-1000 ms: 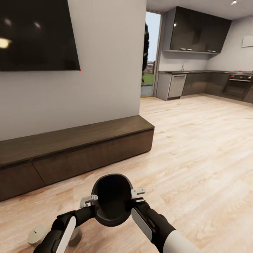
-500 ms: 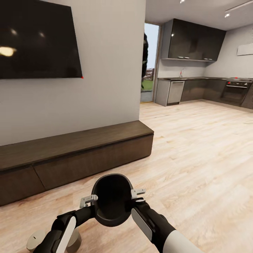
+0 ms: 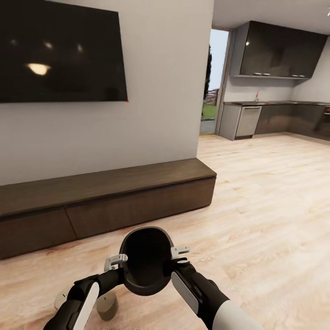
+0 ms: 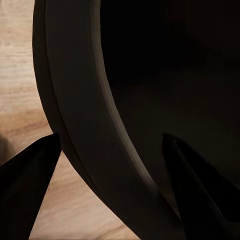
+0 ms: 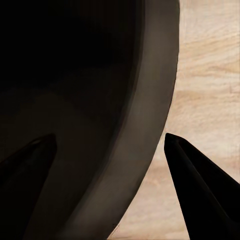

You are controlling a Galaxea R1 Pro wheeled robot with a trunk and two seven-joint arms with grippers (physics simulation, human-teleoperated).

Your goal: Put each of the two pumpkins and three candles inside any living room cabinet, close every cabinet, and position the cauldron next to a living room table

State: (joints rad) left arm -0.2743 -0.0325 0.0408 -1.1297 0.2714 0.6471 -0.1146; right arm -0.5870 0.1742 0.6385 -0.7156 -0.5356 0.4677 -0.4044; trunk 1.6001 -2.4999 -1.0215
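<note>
I hold the cauldron (image 3: 145, 261), a dark empty pot, low in front of me over the wood floor. My left gripper (image 3: 115, 262) and right gripper (image 3: 179, 255) are each shut on its rim, one on either side. In the left wrist view the cauldron's rim (image 4: 85, 125) runs between the two fingers of the left gripper (image 4: 112, 185). The right wrist view shows the same grip by the right gripper (image 5: 110, 185) on the cauldron wall (image 5: 150, 100). A grey-beige candle (image 3: 106, 306) stands on the floor under my left arm, and a second candle (image 3: 62, 300) peeks out beside it. The long dark cabinet (image 3: 114, 201) lies ahead against the wall, its drawer fronts closed.
A big black TV (image 3: 59, 50) hangs on the wall above the cabinet. To the right the wood floor (image 3: 266, 206) runs open toward a kitchen with dark units (image 3: 279, 50) and a doorway (image 3: 213, 82).
The whole view has swung left, so the cabinet, TV and kitchen sit further right in the picture. The candles on the floor have shifted right too. Both grippers and the cauldron hold the same pose.
</note>
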